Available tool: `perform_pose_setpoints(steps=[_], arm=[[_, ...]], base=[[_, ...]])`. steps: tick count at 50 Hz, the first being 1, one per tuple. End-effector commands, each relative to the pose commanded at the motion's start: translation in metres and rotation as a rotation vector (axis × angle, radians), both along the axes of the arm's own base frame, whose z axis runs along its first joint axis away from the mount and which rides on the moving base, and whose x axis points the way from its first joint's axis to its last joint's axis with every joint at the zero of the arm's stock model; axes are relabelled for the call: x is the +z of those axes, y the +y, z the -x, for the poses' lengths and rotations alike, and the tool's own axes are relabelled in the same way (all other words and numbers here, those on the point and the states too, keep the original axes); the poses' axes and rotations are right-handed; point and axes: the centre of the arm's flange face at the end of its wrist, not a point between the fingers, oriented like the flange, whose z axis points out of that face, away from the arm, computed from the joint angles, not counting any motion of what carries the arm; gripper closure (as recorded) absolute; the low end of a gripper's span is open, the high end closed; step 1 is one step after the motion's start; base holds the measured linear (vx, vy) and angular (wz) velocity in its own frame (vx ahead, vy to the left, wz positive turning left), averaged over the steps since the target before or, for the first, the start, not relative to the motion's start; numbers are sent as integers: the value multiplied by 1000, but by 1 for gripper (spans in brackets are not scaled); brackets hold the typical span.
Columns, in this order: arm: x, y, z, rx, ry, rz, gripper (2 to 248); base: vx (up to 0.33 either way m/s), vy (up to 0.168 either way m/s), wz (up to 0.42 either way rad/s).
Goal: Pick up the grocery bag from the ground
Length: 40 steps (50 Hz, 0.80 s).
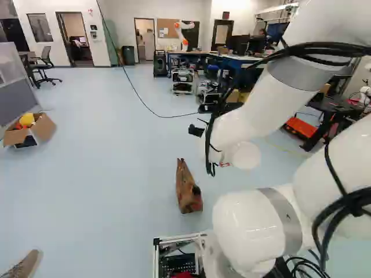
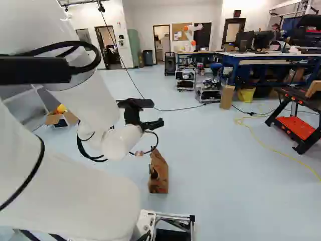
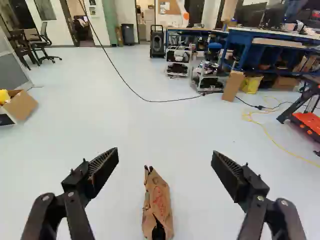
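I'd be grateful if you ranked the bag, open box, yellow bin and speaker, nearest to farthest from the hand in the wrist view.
1. Bag, on the floor ahead of the hand.
2. Open box, beside the partition.
3. Yellow bin, by the bench.
4. Speaker, beyond the bin.

Grocery bag [image 2: 159, 185]: creased paper, matt. Floor [image 1: 104, 179]: smooth, faint sheen. Arm [image 1: 246, 113]: smooth, glossy. Box [image 3: 23, 107]: matt cardboard.

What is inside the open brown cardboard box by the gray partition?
A bright yellow object and something orange show in the box; its walls hide whatever lies deeper.
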Motion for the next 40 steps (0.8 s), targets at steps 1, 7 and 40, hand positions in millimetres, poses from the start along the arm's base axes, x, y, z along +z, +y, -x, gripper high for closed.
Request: perform_pose_setpoints(steps=[1, 7, 40], arm=[[0, 0, 0, 0, 0, 0, 3], [0, 0, 0, 0, 0, 0, 3], [3, 10, -41, 33, 39, 1, 3]], base=[[0, 0, 0], [0, 0, 0], [0, 0, 0]])
